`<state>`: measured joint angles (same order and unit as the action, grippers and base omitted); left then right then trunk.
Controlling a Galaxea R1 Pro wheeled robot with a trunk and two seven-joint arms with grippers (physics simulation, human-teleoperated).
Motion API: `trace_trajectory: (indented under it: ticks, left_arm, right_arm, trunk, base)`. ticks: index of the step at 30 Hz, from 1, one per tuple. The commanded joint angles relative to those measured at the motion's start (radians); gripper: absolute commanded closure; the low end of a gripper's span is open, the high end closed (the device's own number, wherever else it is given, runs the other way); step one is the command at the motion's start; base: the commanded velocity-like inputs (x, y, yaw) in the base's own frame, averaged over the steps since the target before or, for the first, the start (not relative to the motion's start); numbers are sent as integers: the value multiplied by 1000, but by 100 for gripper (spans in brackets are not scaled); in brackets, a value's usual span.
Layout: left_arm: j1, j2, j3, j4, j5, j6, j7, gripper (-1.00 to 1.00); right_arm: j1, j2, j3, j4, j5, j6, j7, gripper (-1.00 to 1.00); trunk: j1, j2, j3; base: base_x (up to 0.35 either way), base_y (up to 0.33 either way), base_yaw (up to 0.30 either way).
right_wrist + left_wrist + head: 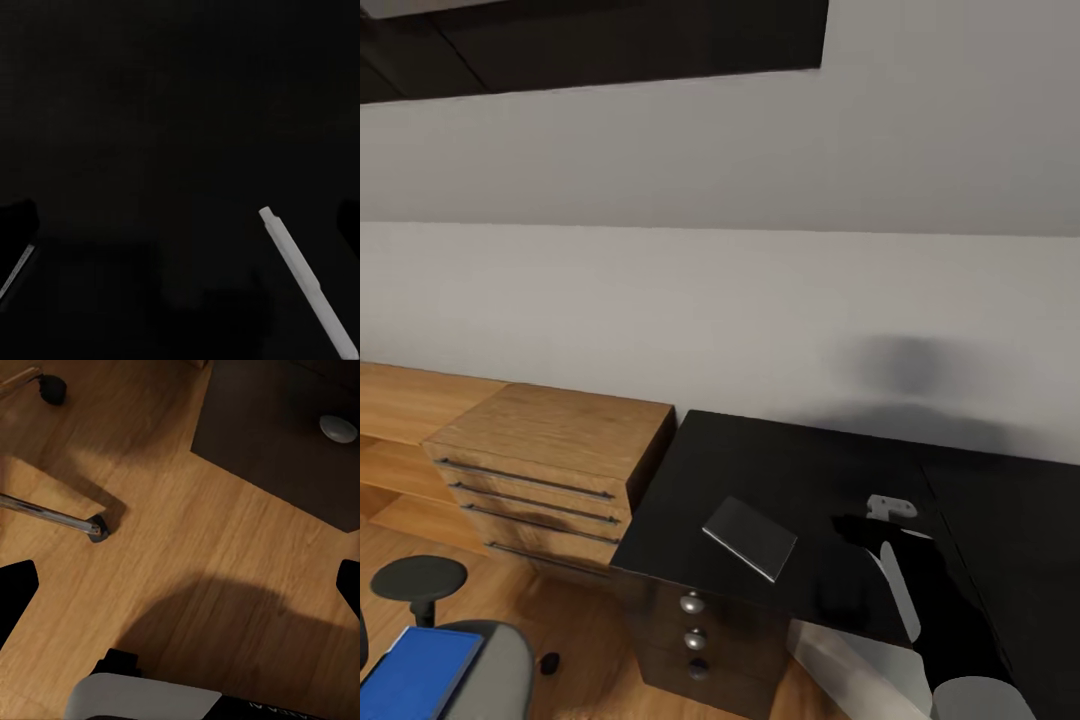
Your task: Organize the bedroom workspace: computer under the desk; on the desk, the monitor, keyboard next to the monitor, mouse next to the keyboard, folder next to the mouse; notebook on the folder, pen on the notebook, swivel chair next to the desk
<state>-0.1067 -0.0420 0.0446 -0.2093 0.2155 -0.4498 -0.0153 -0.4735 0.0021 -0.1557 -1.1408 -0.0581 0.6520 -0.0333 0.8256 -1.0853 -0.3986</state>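
On the black table: my right arm reaches over the table (pixel 780 470), its claw (pixel 857 528) low above the top, just beside the notebook (pixel 750 537).
Pen: a thin white pen (pixel 307 279) lies flat on the dark top in the right wrist view, between the claw's dark fingertips and close to one of them.
Long axis: the pen runs slantwise, not square across the gap, so I judge the wrist needs a turn before closing.
Right claw: spread wide, holding nothing.
Nearer arm: the right, clearly.
Left claw: spread apart (pixel 180 585), empty, hanging over the wooden floor (pixel 195 547) by the swivel chair's chrome leg (pixel 52 514).
Folder: bright blue (pixel 415 670), on the swivel chair (pixel 500 665) seat, well apart from the table.
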Motion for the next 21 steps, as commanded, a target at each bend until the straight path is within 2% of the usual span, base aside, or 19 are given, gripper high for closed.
trace_trajectory:
  ticks: [1,13,21]
  left_arm:
    - [-1,0,4,1,1,-3,-2,-100]
    - [-1,0,4,1,1,-3,-2,-100]
    - [-1,-1,4,1,1,-3,-2,-100]
  right_arm:
    - [-1,0,-1,-1,-6,5,-3,-100]
    - [-1,-1,-1,-3,-8,5,-2,-100]
    - [-1,5,-1,-2,-7,5,-4,-100]
  trunk:
    - [0,-1,-1]
    - [0,-1,-1]
    - [0,-1,-1]
  base:
    - [0,0,51]
    - [0,0,12]
    - [0,0,271]
